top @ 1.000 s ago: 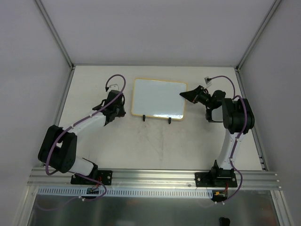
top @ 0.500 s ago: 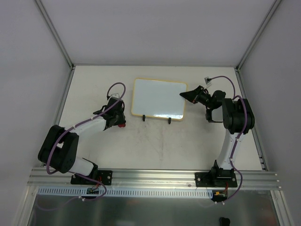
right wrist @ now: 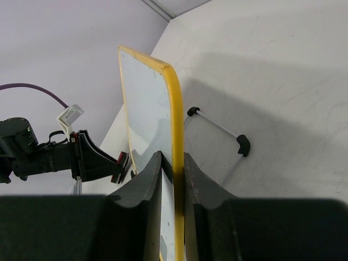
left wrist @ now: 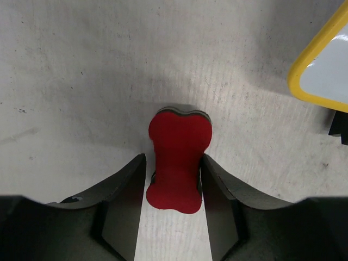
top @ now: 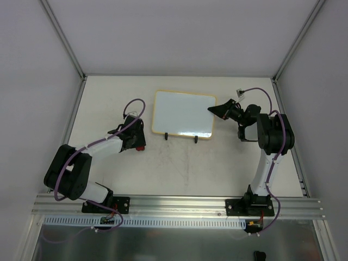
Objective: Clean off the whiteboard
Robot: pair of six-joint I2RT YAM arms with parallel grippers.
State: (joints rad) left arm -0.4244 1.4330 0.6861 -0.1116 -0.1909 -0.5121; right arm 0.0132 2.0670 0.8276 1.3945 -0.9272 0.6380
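Right wrist: whiteboard edge clamped inside the right tool.

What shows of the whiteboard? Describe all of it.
The whiteboard is a small rectangle with a glossy white face, clean as far as the top view shows, inside a thin yellow frame with rounded corners. It stands tilted on the table, propped on a thin stand with two black feet. The right gripper is clamped on its right edge, one finger on each face.
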